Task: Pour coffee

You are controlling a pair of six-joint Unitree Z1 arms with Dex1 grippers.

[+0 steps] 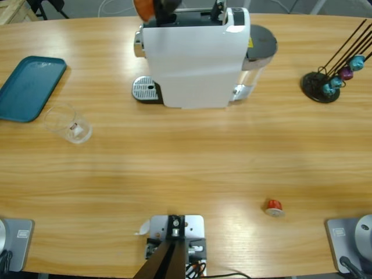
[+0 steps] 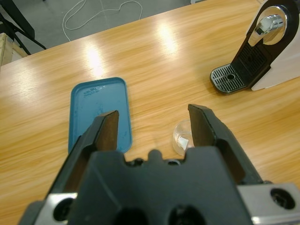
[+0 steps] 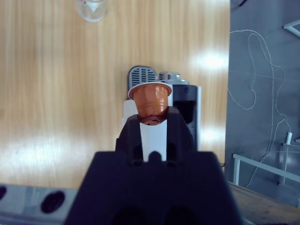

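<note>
Empty clear glass cup (image 1: 68, 124), upright

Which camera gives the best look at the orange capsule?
The right wrist view: the orange capsule sits centered, pinched in the right end effector above the coffee machine. The high view shows only an orange sliver; the left wrist view shows none.

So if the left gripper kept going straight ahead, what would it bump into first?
Probably the glass cup, just ahead of the open left gripper by its right-hand jaw. The blue tray lies off to the other side. Depth is hard to judge.
</note>
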